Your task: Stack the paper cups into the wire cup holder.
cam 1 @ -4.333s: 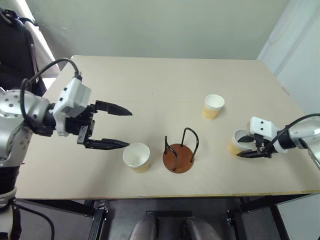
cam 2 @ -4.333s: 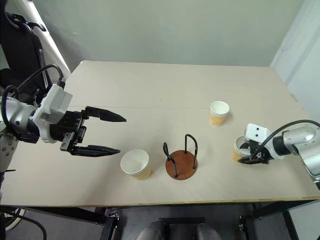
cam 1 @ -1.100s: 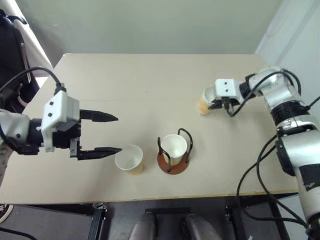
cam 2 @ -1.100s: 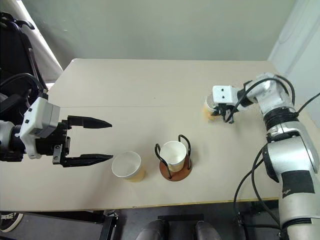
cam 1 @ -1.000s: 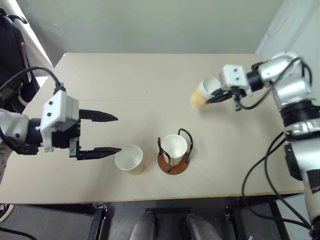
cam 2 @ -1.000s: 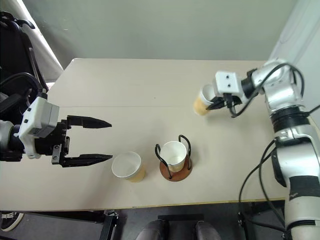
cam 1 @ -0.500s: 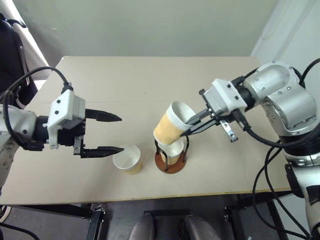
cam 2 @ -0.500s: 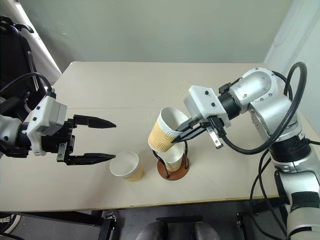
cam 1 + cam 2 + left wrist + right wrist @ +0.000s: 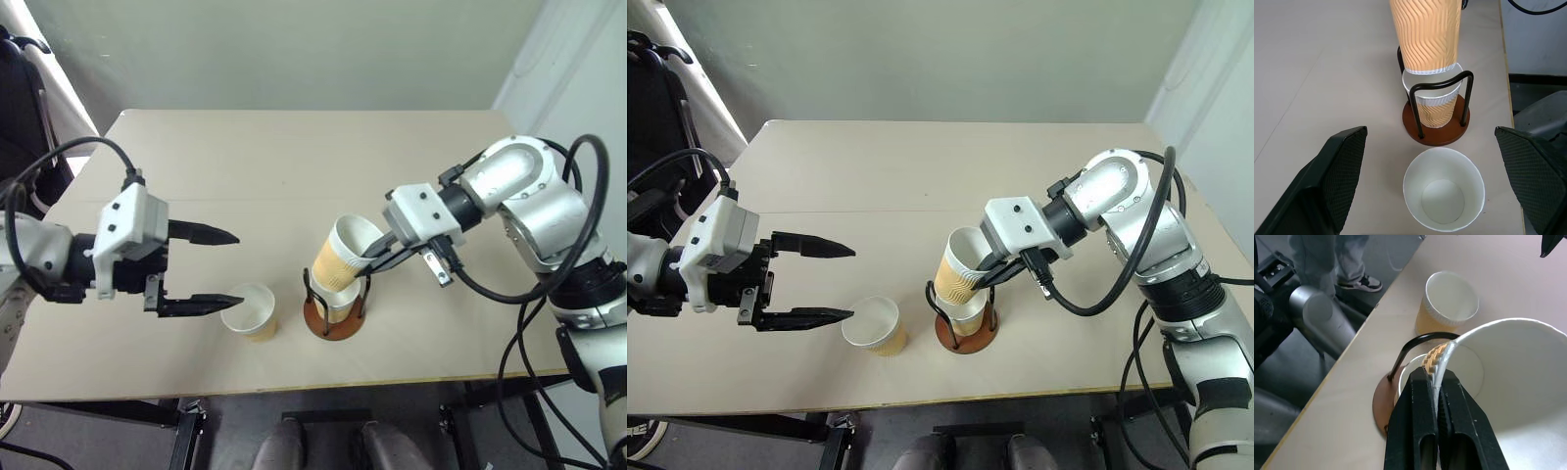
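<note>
Right gripper (image 9: 1434,382) is pinching the rim wall of a paper cup (image 9: 343,254), one finger inside and one outside, jaws pressed tight on the paper. That held cup is tilting, its base sitting just above the mouth of a second cup (image 9: 1435,104) that is already standing inside the wire cup holder (image 9: 333,305), between the black wire loops on the reddish-brown disc. From the left wrist view the held cup's bottom is hanging right over the nested cup's white rim, not seated in it yet.

Left gripper (image 9: 214,269) is hovering with fingers spread wide, holding nothing. Third cup (image 9: 873,326) is standing upright on the table (image 9: 294,157), mouth up, just ahead of the left gripper's lower fingertip and just beside the holder, on the holder's side facing the left gripper.

A person's legs and shoes (image 9: 1359,282) are showing beyond the table edge in the right wrist view.
</note>
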